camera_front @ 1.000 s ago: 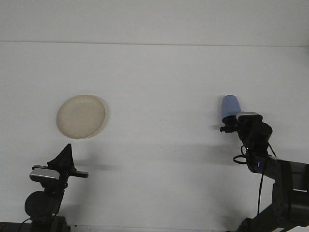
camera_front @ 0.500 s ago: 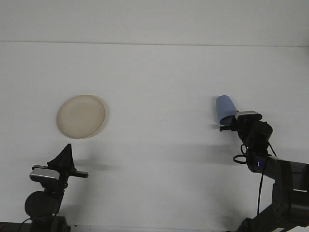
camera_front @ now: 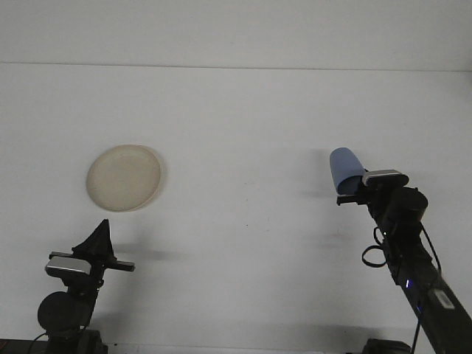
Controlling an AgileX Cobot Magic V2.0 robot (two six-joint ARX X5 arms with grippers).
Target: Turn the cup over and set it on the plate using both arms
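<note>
My right gripper [camera_front: 349,189] holds the blue plastic cup [camera_front: 344,169] tilted leftward, far right of the round beige plate [camera_front: 124,177], nearer my idle left gripper [camera_front: 98,237], which is closed

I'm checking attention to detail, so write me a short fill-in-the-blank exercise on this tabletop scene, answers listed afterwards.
1. The blue cup is held by the ____ gripper.
2. The cream plate lies on the ____ side of the white table.
3. The plate has ____ on it.
4. The left gripper sits nearest the ____.

Missing words: right; left; nothing; plate
</note>
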